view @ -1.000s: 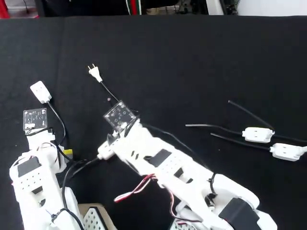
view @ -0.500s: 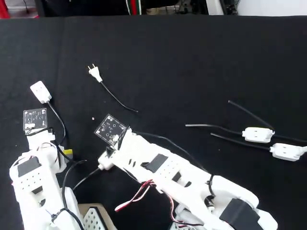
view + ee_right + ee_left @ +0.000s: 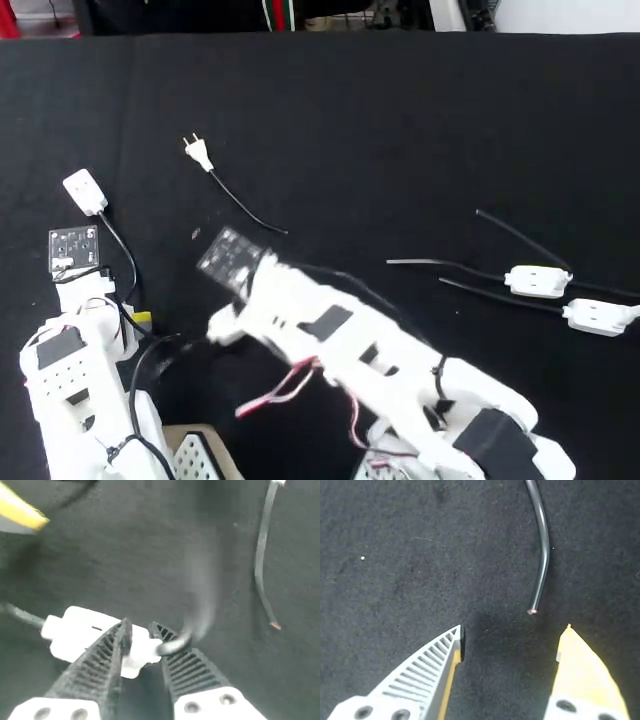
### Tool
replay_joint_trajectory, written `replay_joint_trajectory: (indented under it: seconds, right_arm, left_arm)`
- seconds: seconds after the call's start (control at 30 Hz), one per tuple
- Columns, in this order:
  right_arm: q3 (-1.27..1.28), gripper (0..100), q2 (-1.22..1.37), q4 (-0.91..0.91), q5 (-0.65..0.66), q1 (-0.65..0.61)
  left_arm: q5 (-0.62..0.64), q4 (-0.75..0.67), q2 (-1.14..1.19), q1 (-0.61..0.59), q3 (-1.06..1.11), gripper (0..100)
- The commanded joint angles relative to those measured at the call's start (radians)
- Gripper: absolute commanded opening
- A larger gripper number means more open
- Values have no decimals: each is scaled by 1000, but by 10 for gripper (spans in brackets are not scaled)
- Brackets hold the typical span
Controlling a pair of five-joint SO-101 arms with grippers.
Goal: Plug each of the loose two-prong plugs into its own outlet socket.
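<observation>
- The right gripper pinches a white socket, left of centre on the near side of the table.
- The left gripper is spread wide over the table, with a cable end just beyond it.
- A loose plug lies at the far left.

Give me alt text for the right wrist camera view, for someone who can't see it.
The right gripper, its ribbed fingers close together, pinches one end of a white connector over a black table. A loose black cable with a bare cut end lies on the table farther off.
</observation>
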Motion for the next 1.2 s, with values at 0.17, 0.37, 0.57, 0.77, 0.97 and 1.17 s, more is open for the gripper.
replay_joint_trajectory:
  seconds: [0.17, 0.37, 0.57, 0.77, 0.97, 1.17]
  right_arm:
    - [-44, 11, 21, 152, 167, 373]
    - [-76, 11, 21, 144, 235, 603]
    - [-104, 11, 28, 44, 396, 922]
    - [-105, 12, 30, -89, 537, 1175]
    - [-108, 13, 44, -193, 631, 1326]
    - [-122, 14, 194, -353, 703, 1433]
  left_arm:
    - [3, -11, -18, 7, -2, 300]
    - [-35, -11, -18, 7, -2, 300]
    - [-43, -11, -18, 10, 7, 300]
    - [-43, -11, -18, 12, 7, 300]
    - [-43, -11, -18, 12, 8, 300]
    - [-43, -11, -18, 12, 8, 300]
